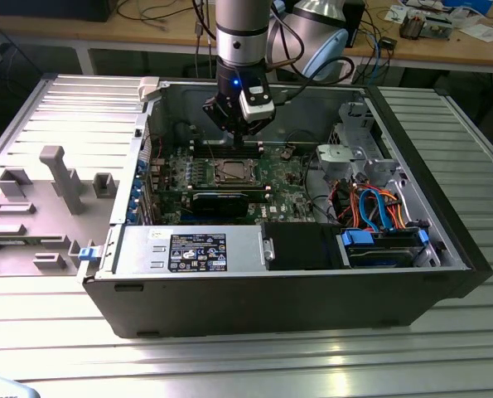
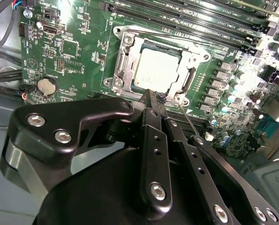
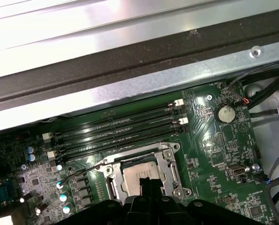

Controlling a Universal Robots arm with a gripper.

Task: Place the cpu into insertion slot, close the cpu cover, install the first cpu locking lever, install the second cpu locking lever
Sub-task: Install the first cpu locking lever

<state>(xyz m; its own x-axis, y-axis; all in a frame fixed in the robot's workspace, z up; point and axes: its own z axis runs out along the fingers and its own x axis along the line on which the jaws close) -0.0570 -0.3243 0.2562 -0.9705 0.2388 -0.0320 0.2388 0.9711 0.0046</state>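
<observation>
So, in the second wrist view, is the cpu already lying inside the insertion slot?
Yes, the cpu lies flat in the insertion slot, with the cpu cover framing its silvery top.

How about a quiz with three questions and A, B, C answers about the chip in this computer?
1. Where is the cpu?
A. In the slot
B. On the floor
C. On top of a fan

2. What colour is the board?
A. Red
B. White
C. Green

3. How is the cover?
A. Standing straight up
B. Lying flat around the cpu
C. Taken off and set aside

Answers:
1. A, because the silvery chip sits inside the square socket in both wrist views.
2. C, because the board around the socket is green in every view.
3. B, because the metal frame lies down on the socket, with the chip showing through its window.
</observation>
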